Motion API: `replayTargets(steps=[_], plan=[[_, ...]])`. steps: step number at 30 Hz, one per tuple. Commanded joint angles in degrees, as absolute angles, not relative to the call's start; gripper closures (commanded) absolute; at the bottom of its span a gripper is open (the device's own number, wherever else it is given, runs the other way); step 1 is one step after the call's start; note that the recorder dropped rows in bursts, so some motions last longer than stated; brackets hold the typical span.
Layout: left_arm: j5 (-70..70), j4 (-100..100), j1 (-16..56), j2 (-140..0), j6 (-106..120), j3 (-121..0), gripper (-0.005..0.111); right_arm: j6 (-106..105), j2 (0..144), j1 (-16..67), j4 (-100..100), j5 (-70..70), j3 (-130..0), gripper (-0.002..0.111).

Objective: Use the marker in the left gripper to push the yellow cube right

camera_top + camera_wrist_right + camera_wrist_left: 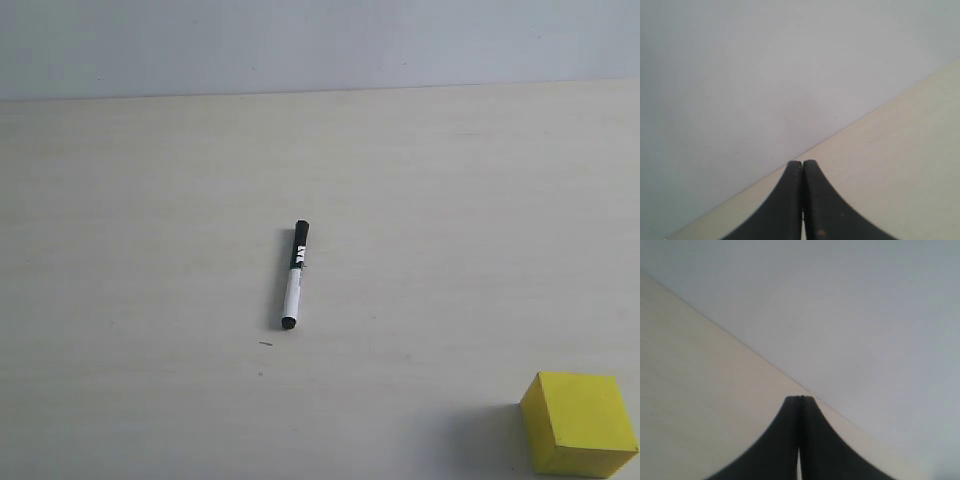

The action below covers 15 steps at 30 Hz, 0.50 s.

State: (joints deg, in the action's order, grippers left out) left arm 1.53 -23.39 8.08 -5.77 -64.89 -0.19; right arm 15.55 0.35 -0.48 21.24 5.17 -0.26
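Observation:
The marker [294,275] lies loose on the pale table [150,200] near the middle of the exterior view, black cap toward the far side. The yellow cube [580,422] stands at the near right corner of that view, just inside the frame edge. Neither arm shows in the exterior view. My left gripper [800,399] appears in its wrist view with both black fingers pressed together and nothing between them. My right gripper [803,163] is likewise shut and empty. Both wrist views look at the table edge and the wall.
A grey-white wall [320,40] runs along the table's far edge. A tiny dark speck [265,344] lies just near-left of the marker.

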Motion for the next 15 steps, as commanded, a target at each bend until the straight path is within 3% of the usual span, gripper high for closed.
replayTargets(steps=[1,15], plan=[[7.66,-22.89,7.8,0.0,-65.46,0.0,0.107,15.06,0.0,-0.73,20.96,5.02,0.0,0.108],[9.23,-22.34,7.8,0.0,-61.91,0.0,0.107,15.06,0.0,-0.73,20.96,5.02,0.0,0.108]])
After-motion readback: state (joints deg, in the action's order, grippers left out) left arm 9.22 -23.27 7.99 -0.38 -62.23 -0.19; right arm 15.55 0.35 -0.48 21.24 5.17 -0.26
